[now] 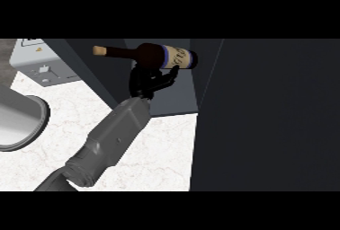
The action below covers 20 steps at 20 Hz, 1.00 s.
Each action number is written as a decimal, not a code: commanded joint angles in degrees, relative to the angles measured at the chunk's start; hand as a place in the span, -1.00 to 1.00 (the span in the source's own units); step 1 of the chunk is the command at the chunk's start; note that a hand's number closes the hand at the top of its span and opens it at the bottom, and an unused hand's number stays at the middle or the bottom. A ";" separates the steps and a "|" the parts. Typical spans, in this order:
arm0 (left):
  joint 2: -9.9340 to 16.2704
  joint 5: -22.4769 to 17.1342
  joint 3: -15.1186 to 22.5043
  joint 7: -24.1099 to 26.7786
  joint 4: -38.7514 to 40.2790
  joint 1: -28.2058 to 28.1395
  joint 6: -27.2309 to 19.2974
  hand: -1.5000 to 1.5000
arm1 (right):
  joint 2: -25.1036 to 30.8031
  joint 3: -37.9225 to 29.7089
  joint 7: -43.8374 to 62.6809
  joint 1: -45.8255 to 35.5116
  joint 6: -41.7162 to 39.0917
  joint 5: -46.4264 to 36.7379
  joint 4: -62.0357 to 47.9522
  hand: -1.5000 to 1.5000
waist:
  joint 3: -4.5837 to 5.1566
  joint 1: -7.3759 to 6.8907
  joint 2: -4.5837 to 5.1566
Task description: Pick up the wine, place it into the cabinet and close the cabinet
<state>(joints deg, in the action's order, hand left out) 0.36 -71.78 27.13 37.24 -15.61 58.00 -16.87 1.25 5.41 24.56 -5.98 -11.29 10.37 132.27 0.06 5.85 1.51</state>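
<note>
White marbled counter [159,148] fills the lower left of the frame, with a grey cylindrical object at the left edge and a pale appliance [40,63] in the upper left. Upper centre, the wine bottle [149,55] lies sideways, cork pointing left, inside the dark cabinet [186,96]. One hand [151,83], the left, curls its fingers around the bottle from below. At right stands the cabinet door [266,117], open.

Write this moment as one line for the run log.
stage: placing | left hand: holds wine bottle, lying sideways, cork to view's left | location: at open cabinet | right hand: not in view
</note>
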 commanded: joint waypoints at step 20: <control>-0.35 -15.29 9.31 7.17 -8.90 -1.91 -7.96 -1.00 | 0.46 0.72 0.91 -3.04 -0.26 0.34 -1.60 -1.00 | 0.06 1.27 0.19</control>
<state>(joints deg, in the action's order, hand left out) 0.05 -84.61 35.55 43.33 -23.98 55.21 -24.01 1.46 6.08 24.23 -7.01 -12.04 11.12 131.05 0.09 7.76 1.77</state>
